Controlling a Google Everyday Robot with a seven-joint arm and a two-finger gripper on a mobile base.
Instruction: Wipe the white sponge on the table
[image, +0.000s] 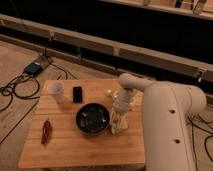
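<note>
On the wooden table (65, 150), the robot's white arm (165, 115) sets its gripper (118, 128) just right of the black bowl (92, 119), fingers closed with nothing visibly held, while the white sponge (109, 92) lies just behind the bowl, apart from the gripper, too small to tell its long axis.

A light-brown table (65, 150) of grained wooden planks carries a white cup (56, 90), a small black block (77, 94), a black bowl (93, 119) and a dark red strip (46, 131). The arm (167, 120) is off-white, and its pale cream gripper (118, 127) points down over the table just right of the bowl. On the tan floor (15, 55) lie black cables (15, 91) and a blue-grey box (34, 68), with a dark wall (100, 20) behind.
</note>
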